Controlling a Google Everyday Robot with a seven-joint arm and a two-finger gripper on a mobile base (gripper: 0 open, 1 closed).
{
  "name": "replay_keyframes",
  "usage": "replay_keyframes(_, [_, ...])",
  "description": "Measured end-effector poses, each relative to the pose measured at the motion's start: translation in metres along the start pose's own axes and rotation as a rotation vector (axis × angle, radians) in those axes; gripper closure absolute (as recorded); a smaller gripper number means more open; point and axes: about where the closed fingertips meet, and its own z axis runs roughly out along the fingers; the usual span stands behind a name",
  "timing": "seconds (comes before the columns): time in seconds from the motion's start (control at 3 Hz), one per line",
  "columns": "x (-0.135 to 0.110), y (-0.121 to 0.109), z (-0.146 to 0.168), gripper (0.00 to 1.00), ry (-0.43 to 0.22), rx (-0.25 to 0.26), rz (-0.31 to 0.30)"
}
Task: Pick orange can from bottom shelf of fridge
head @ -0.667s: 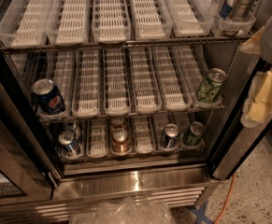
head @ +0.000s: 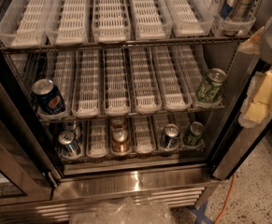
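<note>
Gripper [head: 262,94] is seen at the right edge, outside the fridge [head: 135,183]; it is open. The orange can [head: 120,140] is seated mid-front on the bottom shelf [head: 144,135]. With little clearance, the rack above [head: 144,85] could be struck.

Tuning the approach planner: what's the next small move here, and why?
Probably swing the hand down and left toward the orange can. The hand sits at the right edge, outside the fridge and far from the can. The can stands upright at the front of the centre lane of the bottom shelf, with an empty lane on either side.
</note>
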Motion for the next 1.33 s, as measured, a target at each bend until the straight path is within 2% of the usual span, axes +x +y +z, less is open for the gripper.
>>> replay_keyframes(0.33, [0.003, -0.006, 0.002, 0.0, -0.034, -0.027, 0.029])
replay_keyframes(0.67, [-0.023, 0.009, 0.023, 0.0, -0.102, -0.106, 0.011])
replay_keyframes(1.0, [-0.056, 0.037, 0.043, 0.0, -0.187, -0.209, -0.038])
replay_keyframes(1.33, [-0.082, 0.061, 0.036, 0.0, -0.261, -0.269, -0.058])
